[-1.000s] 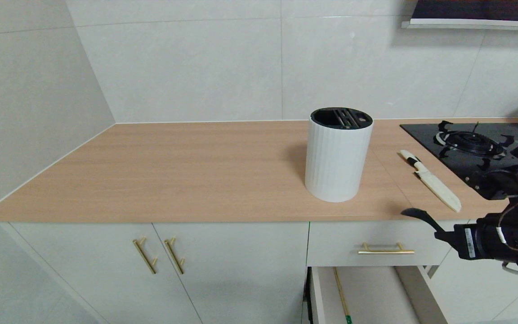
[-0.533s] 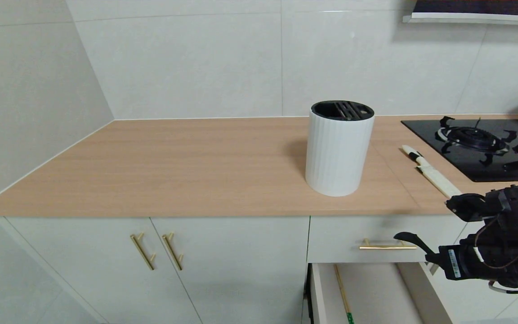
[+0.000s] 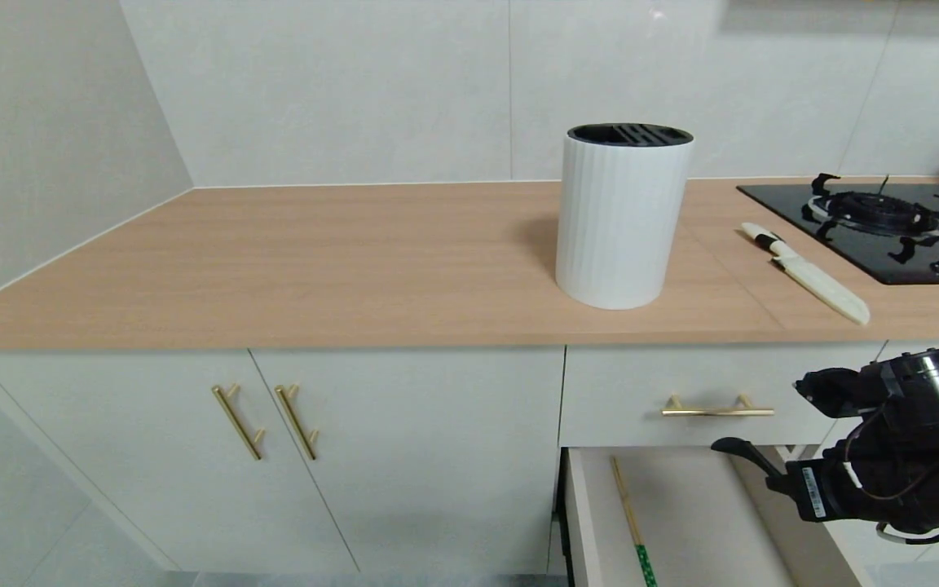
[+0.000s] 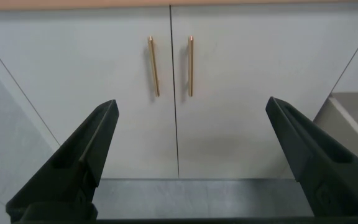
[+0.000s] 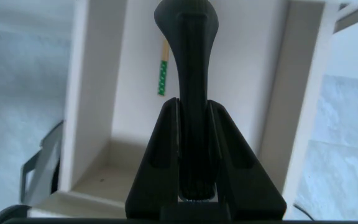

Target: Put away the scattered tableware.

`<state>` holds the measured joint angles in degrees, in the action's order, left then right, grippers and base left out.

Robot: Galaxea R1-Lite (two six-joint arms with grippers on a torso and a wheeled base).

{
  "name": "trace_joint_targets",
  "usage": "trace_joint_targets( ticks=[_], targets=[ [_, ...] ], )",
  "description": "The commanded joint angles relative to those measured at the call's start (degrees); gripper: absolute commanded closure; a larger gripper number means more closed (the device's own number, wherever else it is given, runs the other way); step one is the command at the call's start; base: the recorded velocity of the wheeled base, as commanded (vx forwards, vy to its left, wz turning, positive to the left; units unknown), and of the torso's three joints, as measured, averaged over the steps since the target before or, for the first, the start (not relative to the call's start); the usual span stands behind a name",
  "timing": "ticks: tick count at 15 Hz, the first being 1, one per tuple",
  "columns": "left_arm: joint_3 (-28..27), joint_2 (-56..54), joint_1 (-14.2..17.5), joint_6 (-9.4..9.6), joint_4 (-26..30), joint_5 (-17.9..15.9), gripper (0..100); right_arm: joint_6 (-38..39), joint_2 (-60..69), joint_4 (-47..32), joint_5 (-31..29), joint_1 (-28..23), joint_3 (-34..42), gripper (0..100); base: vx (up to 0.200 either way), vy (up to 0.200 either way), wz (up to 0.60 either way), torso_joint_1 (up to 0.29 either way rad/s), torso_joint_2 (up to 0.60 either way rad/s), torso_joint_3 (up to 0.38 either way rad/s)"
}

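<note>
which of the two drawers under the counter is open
The lower drawer: it is pulled out, with a green-tipped chopstick lying inside. The upper drawer, the one with the gold handle, is shut flush with the cabinet front.

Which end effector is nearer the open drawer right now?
Right. The right end effector, shut on a black utensil, is above the open drawer. The left end effector is open, facing the double cabinet doors, off to the drawer's side.
</note>
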<state>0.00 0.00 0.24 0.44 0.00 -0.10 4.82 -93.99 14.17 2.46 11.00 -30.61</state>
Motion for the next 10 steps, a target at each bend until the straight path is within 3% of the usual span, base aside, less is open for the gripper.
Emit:
trace_joint_targets(
  ticks=[1,10],
  targets=[
    [0.00,0.00,0.11,0.00,0.00,0.01,0,0.02,-0.76,-0.02,0.00,-0.01,0.11,100,0.000,0.000,0.00,-0.188,0.47,0.295],
    [0.00,0.00,0.02,0.00,0.00,0.01,0,-0.07,-3.74,4.38,-1.23,-0.01,1.61,100,0.000,0.000,0.00,-0.136,0.46,0.315]
  ],
)
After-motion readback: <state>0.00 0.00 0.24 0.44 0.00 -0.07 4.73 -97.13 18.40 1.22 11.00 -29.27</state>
